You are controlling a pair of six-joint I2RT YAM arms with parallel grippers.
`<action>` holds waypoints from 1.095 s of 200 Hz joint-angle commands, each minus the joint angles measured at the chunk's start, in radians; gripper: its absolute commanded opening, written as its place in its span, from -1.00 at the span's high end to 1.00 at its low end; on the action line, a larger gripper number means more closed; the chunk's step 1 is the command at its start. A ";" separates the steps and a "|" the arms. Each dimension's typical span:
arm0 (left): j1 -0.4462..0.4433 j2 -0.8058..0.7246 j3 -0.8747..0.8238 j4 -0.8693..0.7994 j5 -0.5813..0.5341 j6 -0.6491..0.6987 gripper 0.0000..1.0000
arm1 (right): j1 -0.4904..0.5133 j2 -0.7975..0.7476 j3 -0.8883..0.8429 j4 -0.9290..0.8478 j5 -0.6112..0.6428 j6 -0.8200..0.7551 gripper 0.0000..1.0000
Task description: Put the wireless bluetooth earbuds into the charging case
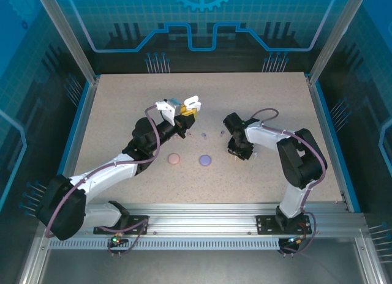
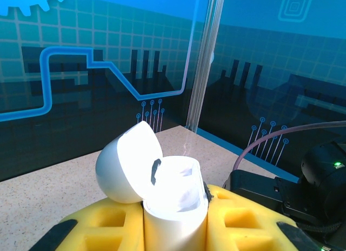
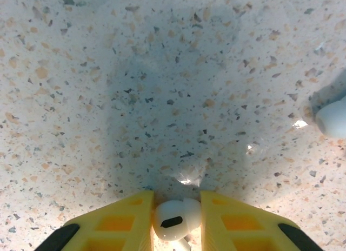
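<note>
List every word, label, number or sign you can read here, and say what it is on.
None can be read.
Back wall: gear and circuit-line drawings, no letters.
White charging case in the left gripper: no print shows.
White earbud in the right gripper: a dark oval slot, no letter.
Pink case and purple case: too small to tell.

The charging case (image 2: 175, 210) and earbud (image 3: 174, 218) are glossy smooth white plastic, the table (image 3: 162, 88) matt and speckled like stone
</note>
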 commanded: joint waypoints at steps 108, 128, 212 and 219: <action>-0.016 -0.047 0.018 0.052 0.030 0.098 1.00 | 0.002 -0.396 -0.077 0.301 -0.010 -0.321 0.51; -0.024 -0.054 0.026 0.053 0.034 0.139 1.00 | -0.009 -0.461 -0.024 0.325 -0.036 -0.381 0.52; -0.131 0.007 0.063 0.168 -0.155 0.358 1.00 | -0.004 -0.562 0.268 0.447 -0.203 -0.537 0.51; -0.135 0.018 0.071 0.183 -0.174 0.359 1.00 | 0.000 -0.567 0.270 0.474 -0.222 -0.542 0.50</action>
